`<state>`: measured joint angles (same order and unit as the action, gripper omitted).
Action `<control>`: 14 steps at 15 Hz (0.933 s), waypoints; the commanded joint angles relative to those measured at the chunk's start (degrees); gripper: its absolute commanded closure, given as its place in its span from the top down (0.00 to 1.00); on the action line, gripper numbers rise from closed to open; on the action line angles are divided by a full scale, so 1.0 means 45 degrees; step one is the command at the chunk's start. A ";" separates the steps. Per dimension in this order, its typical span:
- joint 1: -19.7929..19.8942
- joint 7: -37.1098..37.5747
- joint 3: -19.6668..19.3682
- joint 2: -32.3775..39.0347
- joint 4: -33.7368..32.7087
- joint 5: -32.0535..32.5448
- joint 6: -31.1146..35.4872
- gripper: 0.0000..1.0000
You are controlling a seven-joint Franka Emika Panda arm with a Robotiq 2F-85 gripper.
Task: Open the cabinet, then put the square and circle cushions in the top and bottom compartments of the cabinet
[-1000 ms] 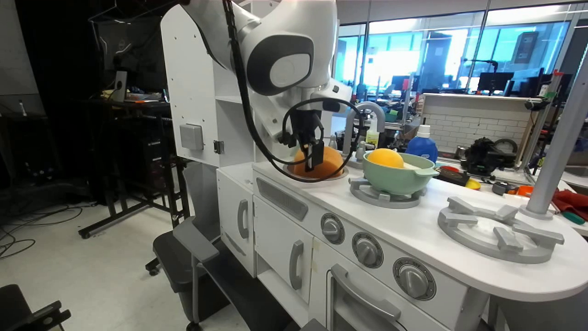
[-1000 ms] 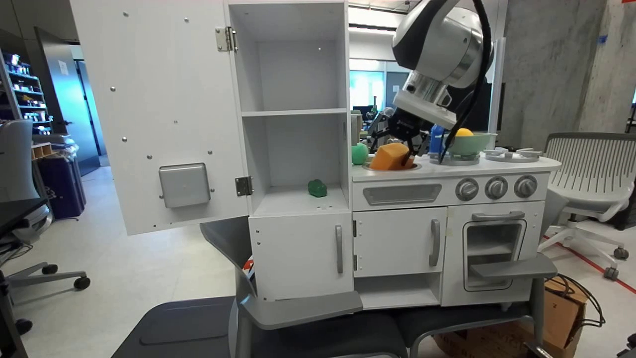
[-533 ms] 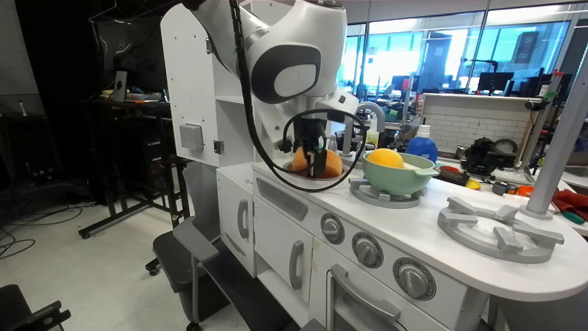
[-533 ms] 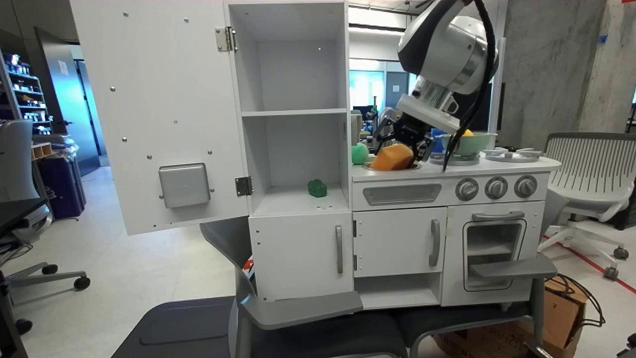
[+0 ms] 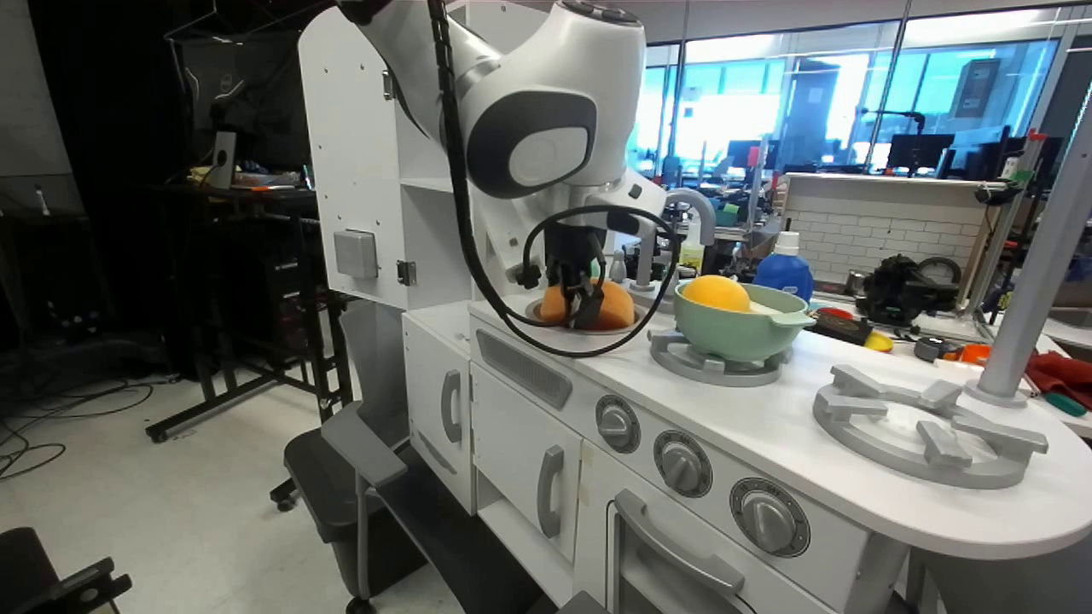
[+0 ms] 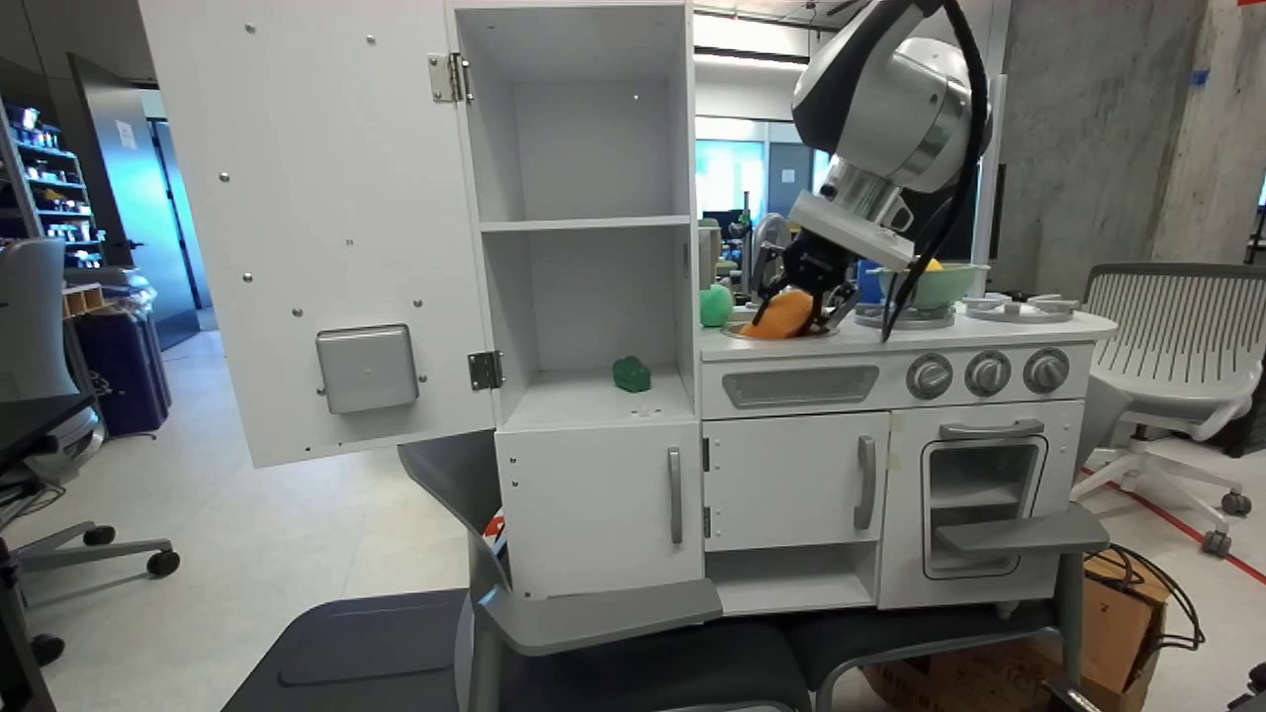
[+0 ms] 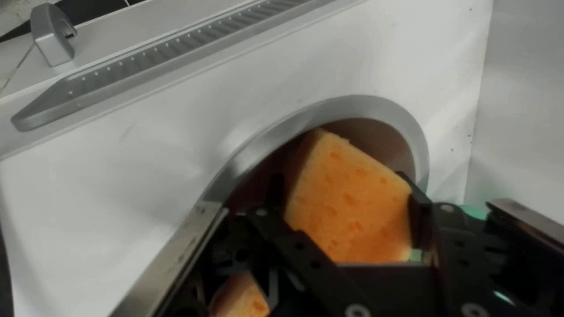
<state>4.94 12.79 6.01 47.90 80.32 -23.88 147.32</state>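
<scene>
My jaws are closing on the square cushion [image 7: 352,202], toward two opposite sides where it sits tilted in the sink [image 7: 365,106]. I judge it light, soft and spongy, likelier to squash than to slip or break, so I want a deep hold around its middle, not its edge. The circle cushion [image 5: 717,292], as I take it, sits in the bowl [image 5: 738,334] beside my jaws on the tabletop [image 5: 725,409]; it may roll, so I would straddle its widest part. I count one square cushion, though an orange patch [image 7: 242,299] behind my jaws may be it or another; one circle cushion; one bowl; one sink. Across my jaws from the bowl: one cabinet [image 6: 586,224], its one tall door [image 6: 321,198] open; one top compartment [image 6: 598,148] and, under it, one bottom compartment [image 6: 598,297] holding one green lump [image 6: 632,374]; one round green thing [image 6: 717,305] nearer my jaws.
</scene>
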 commanded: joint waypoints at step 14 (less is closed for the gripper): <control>-0.1689 -0.1328 -0.0230 -0.3599 0.1504 0.3205 -0.4474 0.03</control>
<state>-1.31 10.01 3.50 39.74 81.17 -10.44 133.73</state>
